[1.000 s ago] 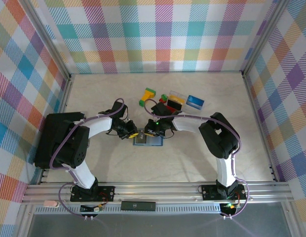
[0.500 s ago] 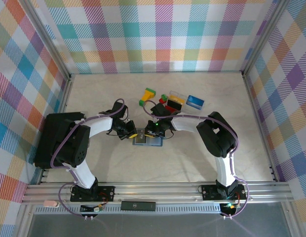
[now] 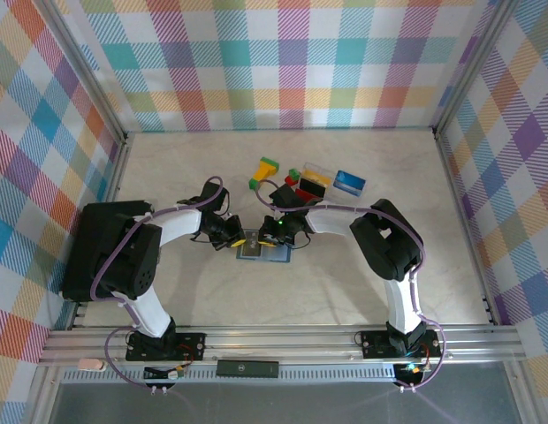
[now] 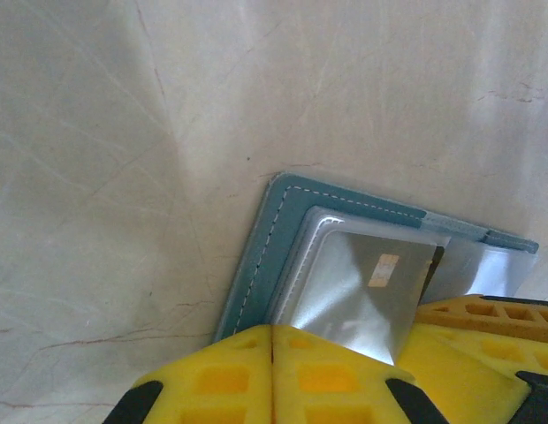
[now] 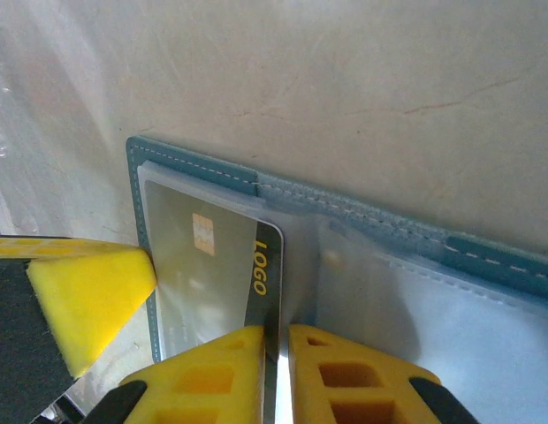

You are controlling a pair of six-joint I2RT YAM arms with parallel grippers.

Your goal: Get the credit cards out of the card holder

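Lettering on the card (image 5: pixel 212 274) reads at right wrist, glares at left.

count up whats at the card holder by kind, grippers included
card holder: 1
grey credit card in its sleeve: 1
grippers: 2, left gripper and right gripper
total: 4

robot test cell, plaid cloth walls (image 3: pixel 292 62), aluminium frame (image 3: pixel 283 340), marble-look tabletop (image 3: pixel 345 291)
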